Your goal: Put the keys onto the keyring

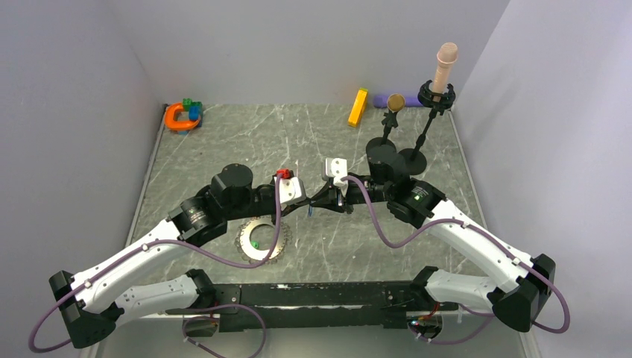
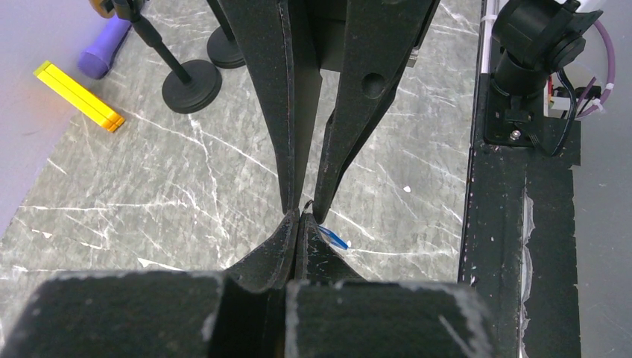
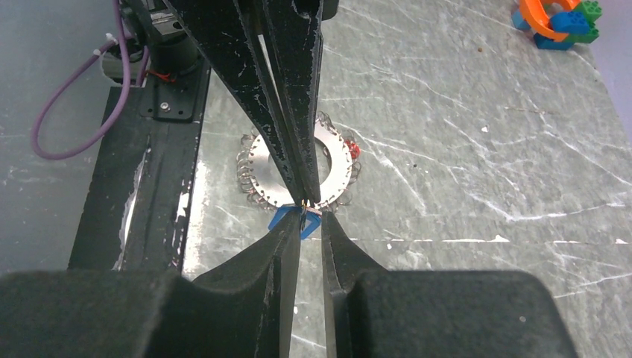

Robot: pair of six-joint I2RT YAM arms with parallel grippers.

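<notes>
Three keys show: a blue key [image 3: 282, 218] at the meeting fingertips, a green key [image 1: 255, 244] inside the keyring [image 3: 337, 160], and a red key [image 3: 353, 151] at its rim; there is one keyring, flat on the table [image 1: 223, 142] near the front edge. The left gripper [image 2: 298, 218] is pinched tight; the right gripper [image 3: 309, 221] stands slightly parted around the blue head; which one grips it I cannot tell. Bare marble lies beyond; the yellow bar [image 1: 358, 107] and orange toy [image 1: 177, 117] sit along the far edge.
</notes>
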